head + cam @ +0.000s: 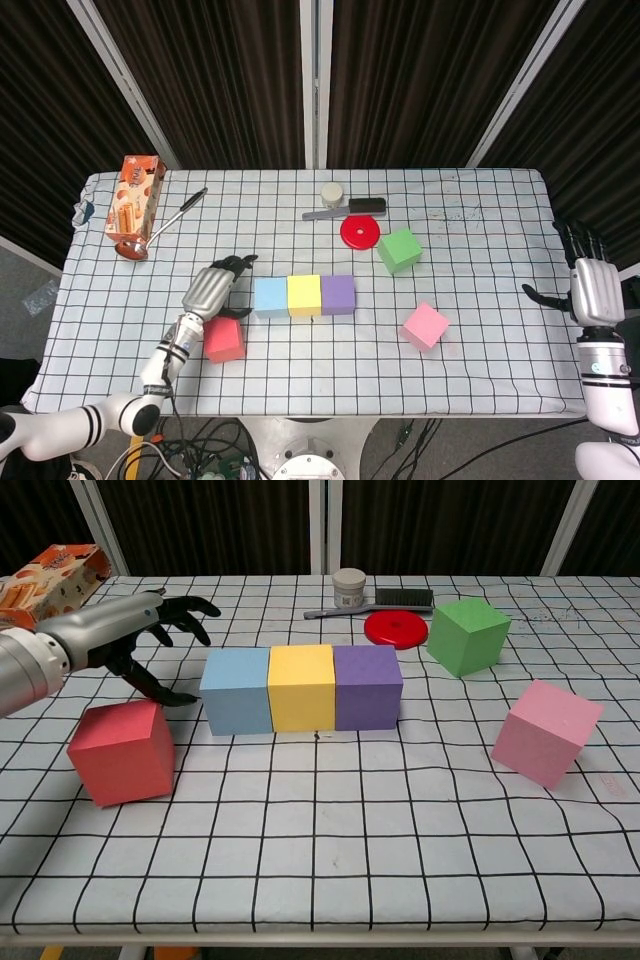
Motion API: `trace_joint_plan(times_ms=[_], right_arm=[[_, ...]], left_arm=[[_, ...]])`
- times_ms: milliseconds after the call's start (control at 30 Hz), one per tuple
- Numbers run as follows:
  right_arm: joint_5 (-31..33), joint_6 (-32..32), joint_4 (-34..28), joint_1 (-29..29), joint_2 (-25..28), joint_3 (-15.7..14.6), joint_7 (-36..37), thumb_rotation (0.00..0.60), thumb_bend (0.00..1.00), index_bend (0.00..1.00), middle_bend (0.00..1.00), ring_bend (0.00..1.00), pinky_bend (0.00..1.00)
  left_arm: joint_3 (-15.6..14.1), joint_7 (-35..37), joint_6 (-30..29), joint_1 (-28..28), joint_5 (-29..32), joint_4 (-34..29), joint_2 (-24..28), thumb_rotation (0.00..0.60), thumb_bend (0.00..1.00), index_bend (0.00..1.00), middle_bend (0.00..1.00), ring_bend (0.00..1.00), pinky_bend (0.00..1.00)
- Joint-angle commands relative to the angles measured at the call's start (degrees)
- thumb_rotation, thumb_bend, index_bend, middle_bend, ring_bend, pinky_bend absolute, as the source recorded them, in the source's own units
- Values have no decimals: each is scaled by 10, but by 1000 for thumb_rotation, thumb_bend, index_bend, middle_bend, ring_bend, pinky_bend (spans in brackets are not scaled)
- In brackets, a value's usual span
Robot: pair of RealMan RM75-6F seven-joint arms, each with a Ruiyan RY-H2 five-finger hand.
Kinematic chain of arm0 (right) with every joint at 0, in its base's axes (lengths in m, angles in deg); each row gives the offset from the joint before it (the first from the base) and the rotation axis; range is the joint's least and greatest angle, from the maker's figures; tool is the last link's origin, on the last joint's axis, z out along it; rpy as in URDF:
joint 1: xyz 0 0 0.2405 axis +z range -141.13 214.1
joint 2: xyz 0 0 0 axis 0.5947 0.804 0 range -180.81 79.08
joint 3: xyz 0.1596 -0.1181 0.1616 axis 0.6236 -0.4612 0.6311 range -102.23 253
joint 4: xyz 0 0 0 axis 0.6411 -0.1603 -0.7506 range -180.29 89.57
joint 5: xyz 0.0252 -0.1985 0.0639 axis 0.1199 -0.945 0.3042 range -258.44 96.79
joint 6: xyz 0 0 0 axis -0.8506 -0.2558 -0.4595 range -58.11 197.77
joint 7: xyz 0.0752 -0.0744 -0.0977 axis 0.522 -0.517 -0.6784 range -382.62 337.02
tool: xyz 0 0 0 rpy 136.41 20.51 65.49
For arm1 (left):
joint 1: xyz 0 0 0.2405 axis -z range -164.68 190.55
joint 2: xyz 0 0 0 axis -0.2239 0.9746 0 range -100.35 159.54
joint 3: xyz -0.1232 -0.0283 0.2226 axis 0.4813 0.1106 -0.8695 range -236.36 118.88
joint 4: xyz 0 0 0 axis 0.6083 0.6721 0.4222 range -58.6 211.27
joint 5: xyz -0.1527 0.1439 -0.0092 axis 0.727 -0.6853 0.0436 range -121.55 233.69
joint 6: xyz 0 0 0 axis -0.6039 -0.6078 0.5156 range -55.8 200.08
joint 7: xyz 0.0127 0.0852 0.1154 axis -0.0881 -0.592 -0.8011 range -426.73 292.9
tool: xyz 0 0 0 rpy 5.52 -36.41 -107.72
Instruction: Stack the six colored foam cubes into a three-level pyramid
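A blue cube (pixel 270 296), a yellow cube (pixel 304 295) and a purple cube (pixel 338 294) stand in a touching row mid-table. The red cube (pixel 224 339) sits to their front left, the green cube (pixel 399 250) at the back right, the pink cube (pixel 426 325) tilted at the right. My left hand (pixel 212 289) hovers open just left of the blue cube (pixel 237 690) and behind the red cube (pixel 122 752), fingers spread, holding nothing. My right hand (pixel 586 288) hangs open off the table's right edge.
A red disc (pixel 360 232), a black brush (pixel 347 208) and a small white jar (pixel 332 192) lie behind the row. A snack box (pixel 134 196) and a ladle (pixel 160 228) sit at the back left. The checkered cloth (pixel 320 370) covers the table.
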Motion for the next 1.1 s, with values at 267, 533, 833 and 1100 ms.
trace_joint_plan(times_ms=[267,533,833,1100], right_arm=[[3,2,4,-1,0,1,5,600,59,0,141,0,0],[3,3,7,-1,0,1,9,600,59,0,141,0,0],[4,5,10,-2,1,1,13,600,60,0,141,0,0],[6,6,12,-3,1,1,13,600,60,0,141,0,0]], left_arm=[[11,0,0,8,2,10,-5,600,101,107,210,132,236],[14,-2,3,14,2,7,-5,600,101,107,211,132,236],[16,-5,4,18,3,10,-10,600,102,107,211,132,236],[17,-1,3,21,0,15,-15,600,101,107,211,132,236]])
